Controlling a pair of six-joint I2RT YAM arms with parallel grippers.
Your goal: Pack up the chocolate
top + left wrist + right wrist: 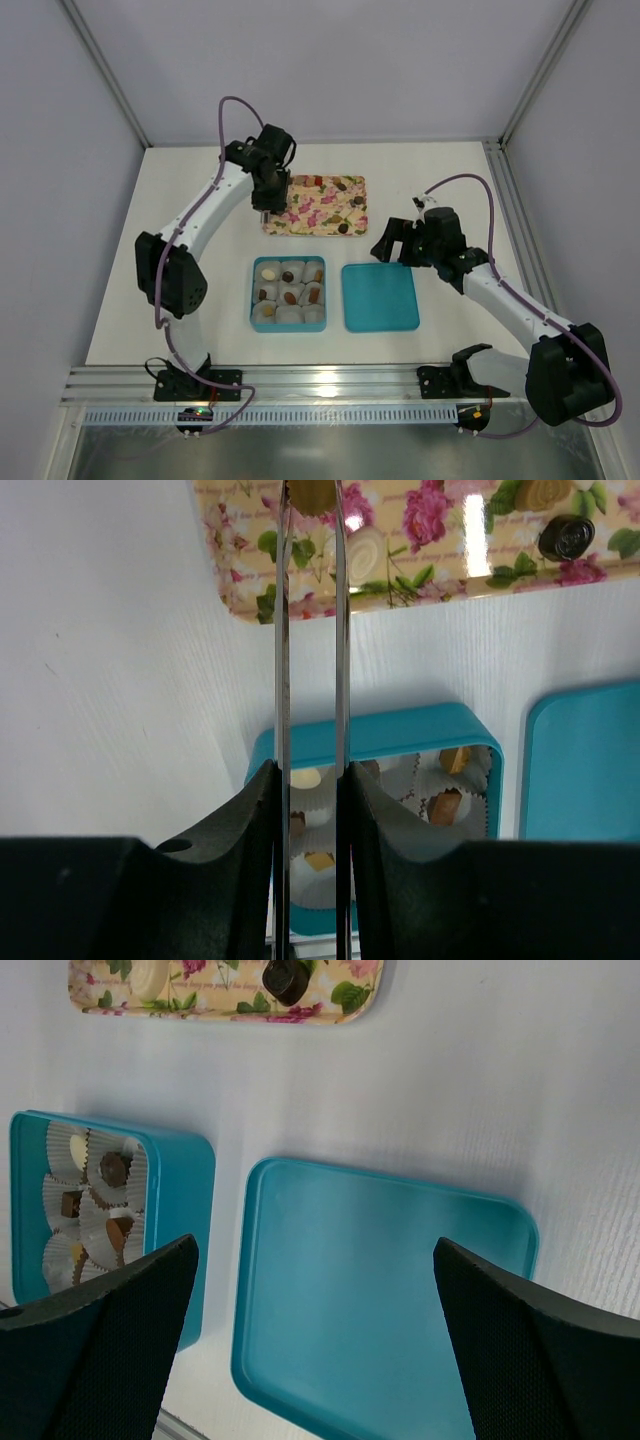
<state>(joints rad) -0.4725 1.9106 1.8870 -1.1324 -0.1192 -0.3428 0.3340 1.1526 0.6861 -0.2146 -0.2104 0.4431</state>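
**Left jaws.** Your left jaws are clenched on a single tan-brown chocolate piece (312, 494). It is pinched at the very tips, over the rectangular pink-and-yellow floral tray (420, 585). You cannot tell whether the piece is lifted clear of the tray surface.

**Tray.** The loose chocolates (566, 537) lie on the tray to one side of the tips. A pale cream swirled round lies close by. A glossy dark round one with a ridged top and a second cream swirl lie farther out. In the top view a few more brown and tan pieces sit along the tray's far edge.

**Box.** The open square teal box (400, 728) sits back from the tips, toward the root of the left jaws. It is near the tray but apart from it. It is lined with white fluted paper cups (290, 315) in three rows of three. Several cups in the two rows nearer the tray each hold one piece: cream, dark brown or tan, all small and bite-size. The row farthest from the tray holds just one tan piece.

**Right jaws.** Your right jaws stand released, spread wide and grasping nothing. The flat teal lid (380, 1290) lies below and between them, with a shallow raised rim. It rests on the white counter (500, 1080). The box lies just outside one right jaw, beside the lid, with a narrow strip of counter between them.
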